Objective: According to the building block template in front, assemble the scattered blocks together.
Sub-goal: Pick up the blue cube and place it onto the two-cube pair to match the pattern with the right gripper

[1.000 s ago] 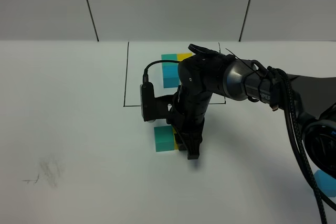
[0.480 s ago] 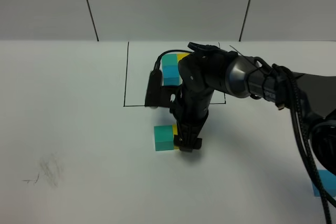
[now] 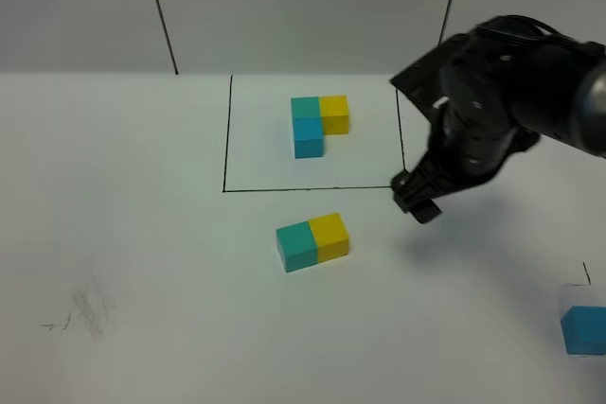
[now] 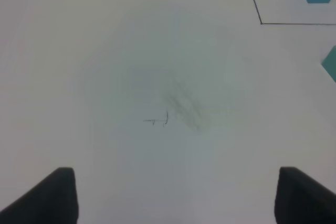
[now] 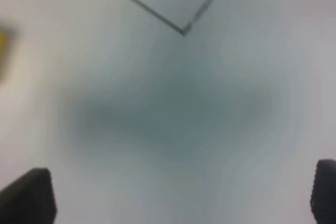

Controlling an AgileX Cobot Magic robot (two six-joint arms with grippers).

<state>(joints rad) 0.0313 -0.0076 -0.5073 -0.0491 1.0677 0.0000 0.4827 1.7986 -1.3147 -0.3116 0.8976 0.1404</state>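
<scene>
The building block template (image 3: 312,120) is an L of teal-green, yellow and sky-blue cubes inside a black drawn rectangle (image 3: 227,139). In front of the rectangle a loose teal-green cube (image 3: 296,245) and a loose yellow cube (image 3: 329,236) stand side by side, touching. The loose sky-blue cube (image 3: 584,330) sits alone at the far right, near the front edge. My right gripper (image 3: 417,198) hovers by the rectangle's front right corner, open and empty; its wrist view shows that corner (image 5: 184,31) between wide-apart fingertips (image 5: 29,198). My left gripper (image 4: 176,198) is open and empty over bare table.
A faint grey pencil smudge (image 3: 85,309) marks the table's left front area and shows near the middle of the left wrist view. The white table runs back to a grey panelled wall (image 3: 303,7).
My right gripper opened, let go of the yellow cube beside the teal-green one, then rose and swung right, away from the pair. The left gripper stayed put.
</scene>
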